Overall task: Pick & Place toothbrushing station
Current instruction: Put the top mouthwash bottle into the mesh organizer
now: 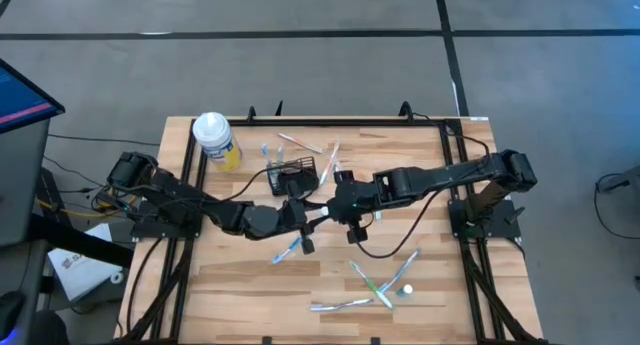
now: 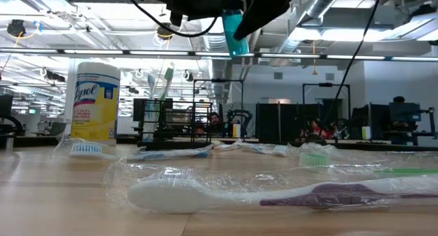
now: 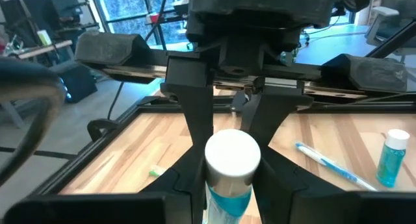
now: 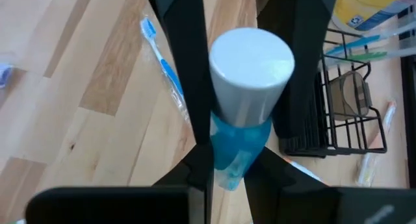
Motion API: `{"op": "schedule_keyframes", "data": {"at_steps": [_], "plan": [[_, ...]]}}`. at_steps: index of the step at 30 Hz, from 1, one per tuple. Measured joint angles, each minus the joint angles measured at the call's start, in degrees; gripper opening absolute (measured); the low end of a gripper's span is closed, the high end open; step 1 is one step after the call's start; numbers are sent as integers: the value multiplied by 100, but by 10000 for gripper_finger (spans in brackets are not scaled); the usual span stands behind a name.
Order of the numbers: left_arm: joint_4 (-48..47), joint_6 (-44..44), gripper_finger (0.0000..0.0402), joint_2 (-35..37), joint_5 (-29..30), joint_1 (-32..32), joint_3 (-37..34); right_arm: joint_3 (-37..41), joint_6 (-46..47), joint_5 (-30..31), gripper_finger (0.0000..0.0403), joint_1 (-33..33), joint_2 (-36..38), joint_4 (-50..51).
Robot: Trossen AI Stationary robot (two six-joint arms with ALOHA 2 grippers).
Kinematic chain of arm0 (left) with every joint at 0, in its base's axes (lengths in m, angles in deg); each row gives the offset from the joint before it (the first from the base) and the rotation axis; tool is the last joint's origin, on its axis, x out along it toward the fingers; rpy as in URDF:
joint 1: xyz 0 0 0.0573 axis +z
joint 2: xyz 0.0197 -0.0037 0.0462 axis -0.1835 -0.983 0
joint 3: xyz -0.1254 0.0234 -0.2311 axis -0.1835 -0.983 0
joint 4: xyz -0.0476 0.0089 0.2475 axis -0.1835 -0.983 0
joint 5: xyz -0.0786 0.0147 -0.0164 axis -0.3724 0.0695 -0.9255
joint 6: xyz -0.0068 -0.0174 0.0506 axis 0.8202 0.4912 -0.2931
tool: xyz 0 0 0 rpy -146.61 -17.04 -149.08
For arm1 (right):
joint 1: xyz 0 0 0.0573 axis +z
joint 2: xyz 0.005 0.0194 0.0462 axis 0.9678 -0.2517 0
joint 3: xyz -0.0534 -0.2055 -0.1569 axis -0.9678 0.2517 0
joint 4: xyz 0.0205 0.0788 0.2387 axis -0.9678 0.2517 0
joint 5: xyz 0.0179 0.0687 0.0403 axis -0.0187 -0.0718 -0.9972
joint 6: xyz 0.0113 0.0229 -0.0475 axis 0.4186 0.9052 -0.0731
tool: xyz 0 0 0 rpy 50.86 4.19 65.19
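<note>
Jaws: right gripper (image 4: 224,146) clenched on a small blue tube with white cap (image 4: 250,81); left gripper (image 3: 227,178) clamps the same tube | black wire-mesh caddy (image 1: 296,173) sits on wooden counter (image 1: 250,285), just beside | Risk: tugging apart, tube could slip, fall.

Grey floor (image 1: 330,10), open workshop with ceiling strip lights (image 2: 356,56).

A black wire caddy (image 4: 338,100), yellow canister (image 1: 216,142) with white lid, and seemingly blue, white-capped bottle (image 4: 244,94).
</note>
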Motion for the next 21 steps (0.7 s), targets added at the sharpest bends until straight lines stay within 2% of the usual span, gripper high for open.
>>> {"op": "schedule_keyframes", "data": {"at_steps": [13, 21], "plan": [[-335, 426, 91, 11, 533, -377, 2, 6, -44, -41, 52, 27, 0, 16], [-418, 762, 97, 17, 380, -380, 2, 13, 7, -31, 51, 78, -2, 62]]}}
